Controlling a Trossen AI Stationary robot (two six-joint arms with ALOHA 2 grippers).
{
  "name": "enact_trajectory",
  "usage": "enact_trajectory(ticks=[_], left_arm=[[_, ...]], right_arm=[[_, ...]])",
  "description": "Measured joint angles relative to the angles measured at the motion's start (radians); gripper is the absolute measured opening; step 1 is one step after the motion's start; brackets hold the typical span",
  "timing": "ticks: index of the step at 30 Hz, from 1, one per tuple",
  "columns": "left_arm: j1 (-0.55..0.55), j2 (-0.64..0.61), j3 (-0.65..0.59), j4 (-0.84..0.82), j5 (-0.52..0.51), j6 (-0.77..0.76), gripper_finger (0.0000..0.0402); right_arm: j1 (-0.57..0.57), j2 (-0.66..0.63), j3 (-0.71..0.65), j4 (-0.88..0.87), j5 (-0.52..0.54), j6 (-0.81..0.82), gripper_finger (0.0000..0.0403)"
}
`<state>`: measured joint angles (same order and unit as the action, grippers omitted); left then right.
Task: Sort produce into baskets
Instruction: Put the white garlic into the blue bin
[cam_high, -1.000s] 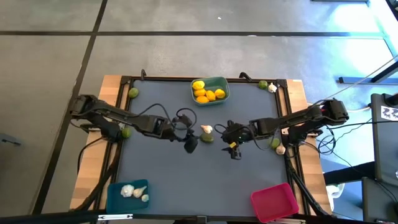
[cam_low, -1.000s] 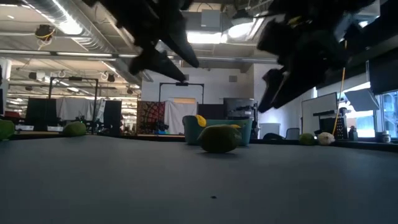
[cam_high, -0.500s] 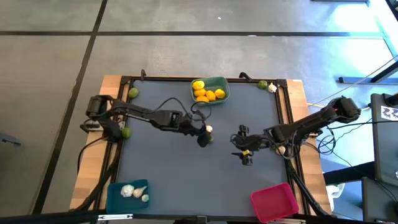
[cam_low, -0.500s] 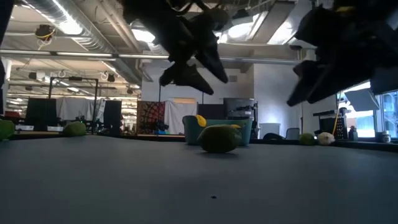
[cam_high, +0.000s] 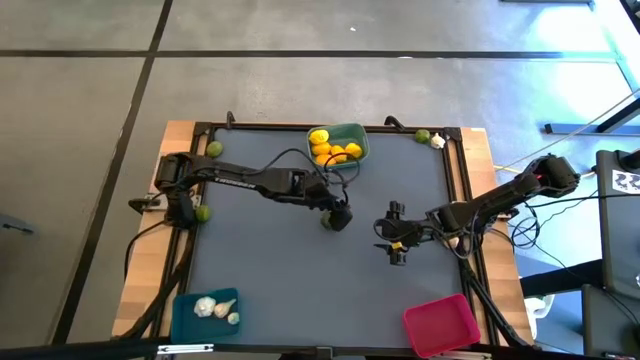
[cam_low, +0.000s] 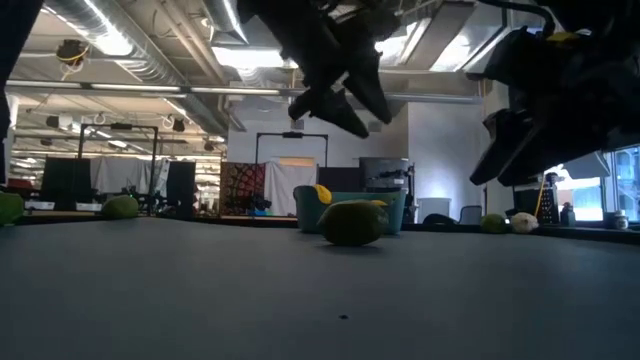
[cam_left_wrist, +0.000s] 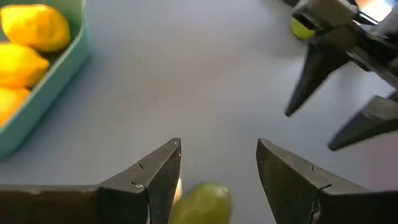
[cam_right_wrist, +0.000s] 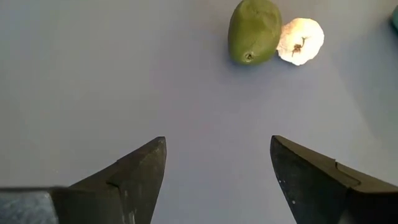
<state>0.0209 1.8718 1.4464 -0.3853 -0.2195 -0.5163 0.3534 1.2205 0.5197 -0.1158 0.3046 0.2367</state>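
A green lime (cam_right_wrist: 254, 30) and a white garlic bulb (cam_right_wrist: 300, 40) lie side by side on the dark mat at mid-table. The lime also shows in the low view (cam_low: 353, 222). My left gripper (cam_left_wrist: 217, 149) is open and hovers just above them, touching neither; it also shows in the high view (cam_high: 337, 215). My right gripper (cam_right_wrist: 217, 142) is open and empty, to the right of the pair in the high view (cam_high: 394, 243). The teal basket (cam_high: 354, 135) at the far edge holds several lemons (cam_high: 330, 150). The blue basket (cam_high: 190, 310) at the near left holds garlic bulbs. The pink basket (cam_high: 440, 322) stands at the near right.
Loose limes lie on the left edge (cam_high: 214, 149) (cam_high: 203, 212). A lime (cam_high: 423, 136) and a garlic bulb (cam_high: 437, 142) lie at the far right corner. More produce (cam_high: 450, 238) lies at the right edge, partly under my right arm. Cables hang from both arms.
My left gripper has gone toward the table's right and a little toward the far edge, ending over the lime and garlic. My right gripper has drawn back toward the table's right edge. The lime and garlic have stayed where they were.
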Motion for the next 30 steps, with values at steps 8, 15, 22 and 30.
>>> enact_trajectory(ticks=[8,15,22,30], left_arm=[[0.035,0.043,0.0,0.006,0.0,-0.006,0.0234],[0.035,0.081,-0.001,-0.015,-0.001,-0.036,0.0288],[0.041,0.126,-0.002,-0.036,-0.03,-0.086,0.029],[0.046,0.181,-0.002,-0.051,-0.044,-0.104,0.029]], right_arm=[[0.0,0.001,0.0,0.007,0.0,0.003,0.0287],[0.0,0.001,0.0,0.011,0.001,0.002,0.0287],[0.0,0.001,0.0,0.013,0.002,0.002,0.0287],[0.0,0.001,0.0,0.01,0.002,0.002,0.0287]])
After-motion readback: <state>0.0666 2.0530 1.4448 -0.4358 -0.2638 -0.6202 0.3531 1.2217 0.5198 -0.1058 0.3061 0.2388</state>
